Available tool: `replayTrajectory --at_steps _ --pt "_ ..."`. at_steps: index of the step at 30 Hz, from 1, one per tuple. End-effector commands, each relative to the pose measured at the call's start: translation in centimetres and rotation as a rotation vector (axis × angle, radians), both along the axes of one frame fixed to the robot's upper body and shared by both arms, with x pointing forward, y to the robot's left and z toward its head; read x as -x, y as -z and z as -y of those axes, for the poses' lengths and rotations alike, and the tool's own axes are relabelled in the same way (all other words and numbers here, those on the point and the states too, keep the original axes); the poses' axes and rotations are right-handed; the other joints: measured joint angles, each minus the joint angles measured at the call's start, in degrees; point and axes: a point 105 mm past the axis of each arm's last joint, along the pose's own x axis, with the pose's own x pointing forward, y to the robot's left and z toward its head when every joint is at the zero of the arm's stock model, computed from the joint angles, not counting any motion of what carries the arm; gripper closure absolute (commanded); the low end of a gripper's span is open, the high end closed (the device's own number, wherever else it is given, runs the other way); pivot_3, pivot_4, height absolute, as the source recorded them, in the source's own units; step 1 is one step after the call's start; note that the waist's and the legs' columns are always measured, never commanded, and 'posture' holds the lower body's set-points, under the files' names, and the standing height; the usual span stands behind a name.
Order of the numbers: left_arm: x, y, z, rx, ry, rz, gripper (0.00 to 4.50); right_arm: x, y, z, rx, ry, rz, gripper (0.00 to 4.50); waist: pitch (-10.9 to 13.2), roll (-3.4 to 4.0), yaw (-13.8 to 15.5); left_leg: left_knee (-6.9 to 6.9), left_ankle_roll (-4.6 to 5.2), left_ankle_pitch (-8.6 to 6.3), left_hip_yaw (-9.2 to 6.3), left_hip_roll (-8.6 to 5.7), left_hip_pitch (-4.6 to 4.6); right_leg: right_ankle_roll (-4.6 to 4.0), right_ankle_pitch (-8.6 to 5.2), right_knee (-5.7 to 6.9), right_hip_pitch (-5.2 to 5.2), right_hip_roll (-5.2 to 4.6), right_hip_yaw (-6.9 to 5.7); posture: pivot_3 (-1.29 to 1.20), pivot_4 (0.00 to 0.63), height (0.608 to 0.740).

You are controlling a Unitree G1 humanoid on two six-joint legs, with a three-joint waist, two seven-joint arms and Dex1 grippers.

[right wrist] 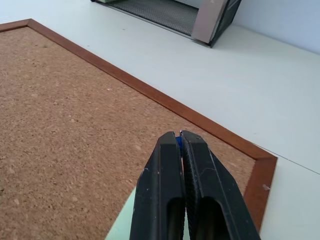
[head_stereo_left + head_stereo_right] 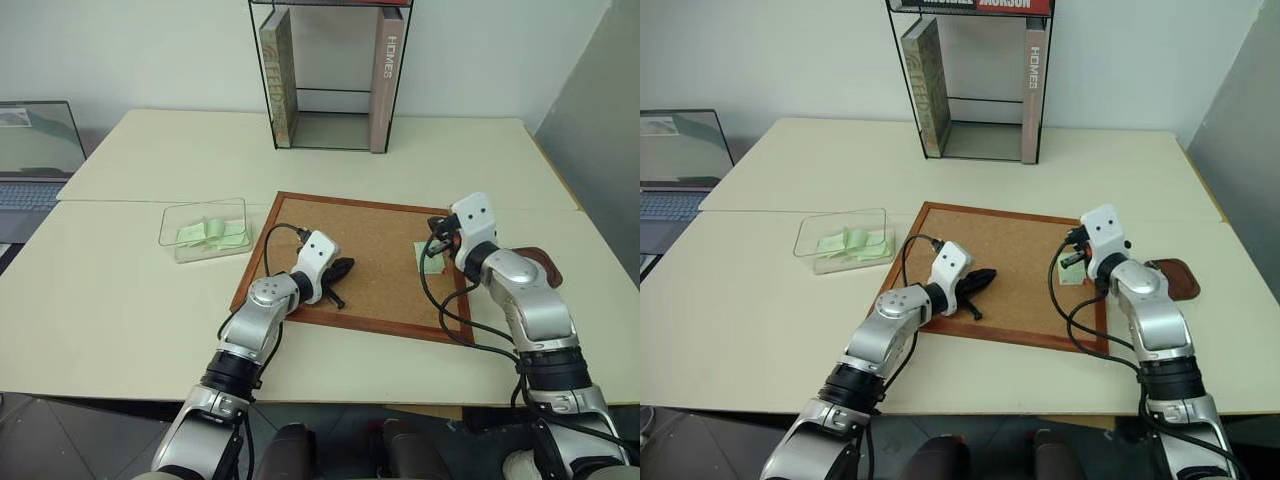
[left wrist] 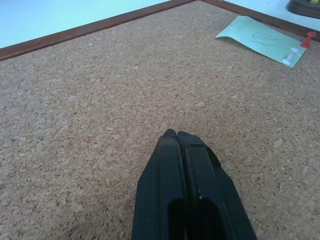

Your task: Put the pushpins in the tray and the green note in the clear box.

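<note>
A blue pin (image 1: 178, 142) sits pinched between the tips of the right claw (image 1: 180, 135), lifted just above the green note (image 2: 431, 257) at the corkboard's (image 2: 370, 250) 3 o'clock edge. 2 pins, 1 red (image 3: 309, 38) and 1 white (image 3: 290, 55), are on the note's edge, so it can't move yet. The tray (image 2: 540, 262) waits just beyond at 3 o'clock, the clear box (image 2: 204, 229) at 9 o'clock. Left claw (image 3: 176, 134) rests closed and empty on the cork.

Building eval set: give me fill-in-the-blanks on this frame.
1. The pale green paper note lies on the wood-framed ___.
2. The right gripper is shut on a small ___ pushpin.
3. The left gripper is ___ and holds nothing.
4. The clear plastic box holds pale ___ slips.

Missing: corkboard; blue; shut; green
</note>
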Motion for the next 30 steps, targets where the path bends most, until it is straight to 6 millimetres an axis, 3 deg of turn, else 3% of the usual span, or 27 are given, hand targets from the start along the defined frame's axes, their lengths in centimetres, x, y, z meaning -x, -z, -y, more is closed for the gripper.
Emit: replayTrajectory --at_steps 1,5,7,16,19,23,30 --pt "0.7 1.9 0.1 -0.041 0.018 -0.062 4.5 0.9 -1.0 4.8 0.056 0.122 0.048 4.44 0.0 0.01 -0.1 0.0 0.0 0.0 0.01 0.0 -0.02 0.0 0.0 -0.03 0.0 0.0 0.01 0.0 0.15 0.74" --pt "0.7 1.7 0.3 -0.048 0.029 -0.046 4.5 2.2 0.3 9.8 0.19 0.266 0.007 4.44 0.0 0.03 0.0 -0.05 0.0 0.0 0.04 0.0 -0.03 0.0 0.0 -0.11 0.0 0.0 0.01 0.0 0.15 0.74" --pt "0.7 1.7 0.4 -0.046 0.03 -0.043 4.5 2.7 0.8 11.2 0.243 0.298 -0.01 4.44 0.0 0.04 -0.2 -0.08 0.01 0.0 0.05 0.0 -0.02 0.01 -0.01 -0.11 0.0 0.0 0.03 0.0 0.15 0.74" --pt "0.8 1.7 0.7 -0.042 0.037 -0.043 4.5 2.9 2.9 13.2 0.293 0.344 -0.084 4.44 0.0 0.06 -0.3 -0.06 0.0 0.0 0.08 0.0 0.01 0.02 -0.01 -0.09 0.01 0.03 0.05 0.0 0.15 0.74" --pt "0.9 1.7 0.8 -0.041 0.039 -0.042 4.5 2.8 3.2 13.6 0.302 0.358 -0.099 3.92 0.0 0.05 -0.2 -0.06 0.0 0.0 0.08 -0.01 -0.02 0.02 -0.01 -0.13 0.01 0.03 0.05 0.0 0.15 0.74" --pt "1.0 1.7 0.8 -0.044 0.044 -0.039 4.5 2.8 3.3 13.8 0.316 0.363 -0.105 2.88 0.0 0.06 -0.2 -0.06 0.0 0.0 0.07 0.0 -0.03 0.02 -0.01 -0.15 0.01 0.03 0.05 0.0 0.15 0.74" --pt "1.0 1.6 0.9 -0.045 0.05 -0.034 4.5 3.0 3.1 14.1 0.289 0.4 -0.102 1.68 0.0 0.06 -0.2 -0.06 0.0 0.0 0.07 0.0 -0.03 0.02 -0.01 -0.15 0.01 0.03 0.05 0.0 0.15 0.74"
